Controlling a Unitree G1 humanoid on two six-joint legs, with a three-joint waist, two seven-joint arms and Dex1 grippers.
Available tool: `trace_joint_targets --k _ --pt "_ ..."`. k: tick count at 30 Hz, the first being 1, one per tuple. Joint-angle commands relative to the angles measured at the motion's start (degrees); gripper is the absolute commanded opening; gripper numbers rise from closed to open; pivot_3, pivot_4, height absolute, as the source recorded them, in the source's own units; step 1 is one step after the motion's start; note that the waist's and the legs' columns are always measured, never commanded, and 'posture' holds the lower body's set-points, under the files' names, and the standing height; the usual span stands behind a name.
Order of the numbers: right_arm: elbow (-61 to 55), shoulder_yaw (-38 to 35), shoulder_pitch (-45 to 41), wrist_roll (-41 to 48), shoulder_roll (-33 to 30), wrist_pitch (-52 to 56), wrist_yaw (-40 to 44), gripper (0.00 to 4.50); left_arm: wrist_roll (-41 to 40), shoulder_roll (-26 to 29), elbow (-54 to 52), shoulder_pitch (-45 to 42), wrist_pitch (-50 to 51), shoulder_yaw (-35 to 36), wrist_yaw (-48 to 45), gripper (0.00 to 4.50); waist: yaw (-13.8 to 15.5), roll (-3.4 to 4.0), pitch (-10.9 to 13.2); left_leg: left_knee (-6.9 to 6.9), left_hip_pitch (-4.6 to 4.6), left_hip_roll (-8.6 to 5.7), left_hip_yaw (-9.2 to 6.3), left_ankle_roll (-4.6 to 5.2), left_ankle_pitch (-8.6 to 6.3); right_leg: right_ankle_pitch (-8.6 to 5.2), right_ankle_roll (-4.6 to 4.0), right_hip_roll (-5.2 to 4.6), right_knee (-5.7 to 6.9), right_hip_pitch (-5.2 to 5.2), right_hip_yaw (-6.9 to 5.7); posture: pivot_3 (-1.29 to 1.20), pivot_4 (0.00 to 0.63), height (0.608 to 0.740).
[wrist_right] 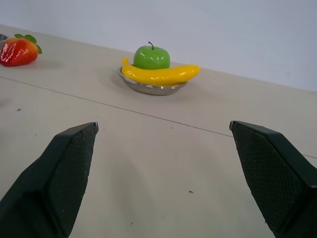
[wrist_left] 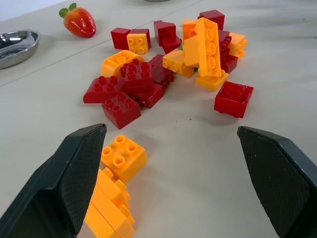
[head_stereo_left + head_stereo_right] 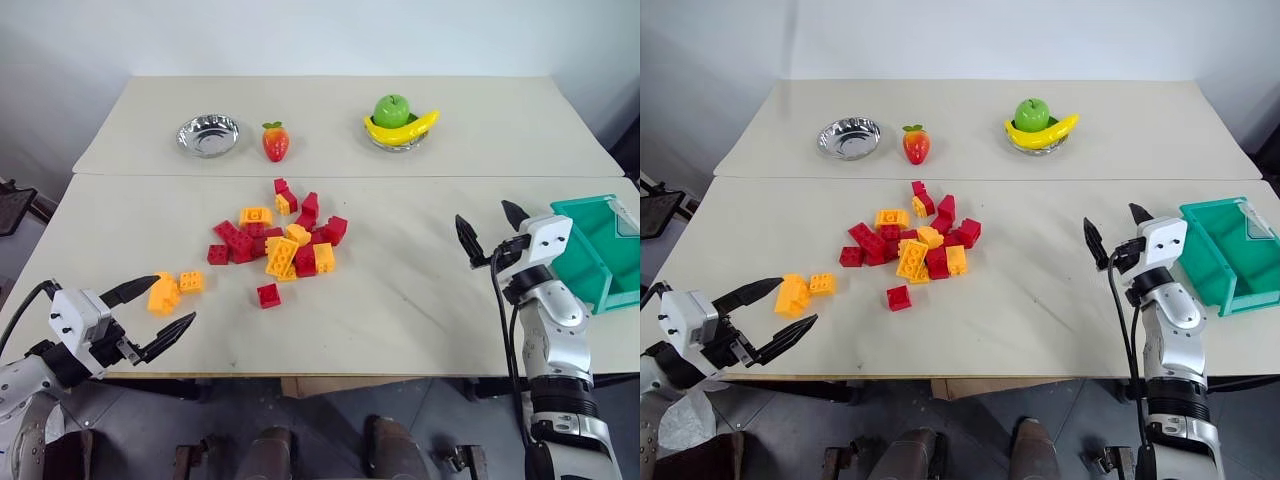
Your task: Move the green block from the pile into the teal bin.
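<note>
- worktop (image 3: 420, 300): 2 pale panels butted together, carrying the pile (image 3: 280, 235) of red and yellow-orange bricks near the middle.
- green block: not made out from the head views; in the left wrist view a thin sliver of green (image 2: 181, 48) shows between a red and a yellow brick deep in the pile, most likely the block, largely buried.
- teal bin (image 3: 598, 250): stands at the worktop's right edge, well apart from the pile.
- left hand (image 3: 145, 315): fingers spread wide, holding nothing, low at the near left edge, just beside a few stray yellow-orange bricks (image 3: 172, 291), pointing toward the pile.
- right hand (image 3: 492, 232): fingers spread wide, holding nothing, raised just beside the bin, facing the fruit bowl (image 1: 151, 88).
- step in hand, as judged: the opening approach; nothing grasped yet.
- next move calls for: a reach into the heap, probably by the left hand, and a careful pinch on the green block without dragging neighbours.
- risk: covering bricks may need shifting first.
</note>
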Motion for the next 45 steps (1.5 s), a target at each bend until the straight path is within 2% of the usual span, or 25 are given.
trace_joint_targets --k 1,3,5,8,14,18,22,29,33,36,40,45 --pt "-2.1 -1.2 -0.7 2.5 -1.9 -0.4 2.7 4.47 -0.4 -0.6 -1.5 -0.5 0.5 -0.2 1.1 4.50 0.0 0.00 0.0 0.00 0.00 0.00 0.00 0.00 0.00 0.00 0.00 0.00 0.00 0.00 0.00 0.00 0.150 0.740" --pt "-5.0 -1.4 -0.2 6.4 -3.2 2.4 7.0 4.47 -3.0 -0.9 -2.6 -0.9 2.3 -1.4 -0.1 4.50 0.1 0.01 0.0 0.01 0.00 -0.01 0.00 0.01 0.00 0.00 0.00 0.00 0.00 0.00 0.00 0.00 0.150 0.740" --pt "-9.0 -1.2 0.9 10.4 -5.3 6.4 11.9 4.47 -2.1 -0.3 -2.8 -1.3 2.6 -2.4 -0.9 4.50 0.2 0.01 0.0 0.04 -0.02 -0.01 -0.01 0.01 0.00 0.01 0.01 -0.01 0.00 0.02 0.00 0.00 0.150 0.740" --pt "-16.2 -0.6 4.6 15.5 -11.2 12.9 21.3 4.47 -1.0 1.0 -1.5 -3.5 1.4 -4.0 -3.1 4.50 0.4 0.01 0.0 0.04 -0.02 0.01 -0.03 0.01 0.00 0.00 0.01 -0.01 -0.01 0.03 -0.04 0.00 0.150 0.740" --pt "-24.8 -1.5 14.0 19.1 -21.4 17.9 34.6 4.47 1.3 3.2 3.1 -8.9 -1.1 -7.6 -7.6 4.50 0.4 0.02 0.0 0.09 0.02 -0.01 -0.05 0.04 -0.01 0.01 0.01 -0.01 -0.04 0.16 -0.10 0.00 0.150 0.740" --pt "-28.6 -1.3 19.2 19.0 -23.1 17.7 38.3 4.47 1.1 3.8 5.4 -11.1 -1.9 -9.4 -10.3 4.50 0.2 0.00 0.0 0.08 0.02 0.00 -0.02 0.05 -0.02 0.01 0.02 0.00 -0.06 0.16 -0.12 0.00 0.150 0.740" --pt "-31.2 -0.7 20.9 18.7 -21.5 17.7 37.4 4.50 -0.3 3.3 7.1 -13.1 -1.9 -10.0 -12.6 3.62 0.3 0.00 0.0 0.17 0.03 0.02 -0.03 0.04 -0.02 0.02 0.03 0.00 -0.02 0.16 -0.12 0.00 0.150 0.740" --pt "-30.9 -1.6 20.5 17.2 -19.8 16.7 34.2 4.50 2.3 1.9 9.4 -20.0 -3.0 -17.7 -16.0 1.31 0.9 -0.01 0.0 0.29 0.00 -0.03 -0.08 0.05 -0.02 0.04 0.07 -0.02 -0.02 0.20 -0.12 0.00 0.150 0.740" --pt "-31.5 -1.7 19.8 16.8 -18.7 16.7 31.9 4.50 5.3 -2.1 15.0 -30.2 -1.4 -25.6 -16.2 0.03 1.8 -0.01 0.0 0.41 0.00 -0.04 -0.07 0.05 -0.02 0.05 0.10 -0.01 0.02 0.23 -0.14 0.00 0.150 0.740" --pt "-32.6 -1.1 17.6 18.0 -18.4 18.6 30.5 4.50 10.0 -3.4 21.5 -37.3 1.5 -31.6 -16.4 0.01 1.7 -0.01 0.0 0.46 -0.02 -0.08 -0.07 0.05 -0.02 0.07 0.14 -0.01 0.04 0.25 -0.13 0.00 0.150 0.740" --pt "-34.4 0.2 15.9 18.1 -18.2 19.9 30.0 4.50 11.8 -6.7 29.6 -45.9 3.5 -34.9 -16.7 0.01 1.6 -0.02 0.0 0.43 -0.03 -0.04 -0.05 0.05 -0.02 0.07 0.14 0.05 0.04 0.22 -0.14 0.00 0.150 0.740" --pt "-36.9 1.1 15.3 18.1 -16.9 21.1 28.3 4.50 13.5 -12.2 39.9 -54.5 3.1 -33.4 -11.3 0.01 1.7 -0.07 0.1 0.51 -0.07 -0.06 -0.06 0.06 -0.01 0.09 0.17 0.05 0.04 0.23 -0.15 0.00 0.150 0.740"
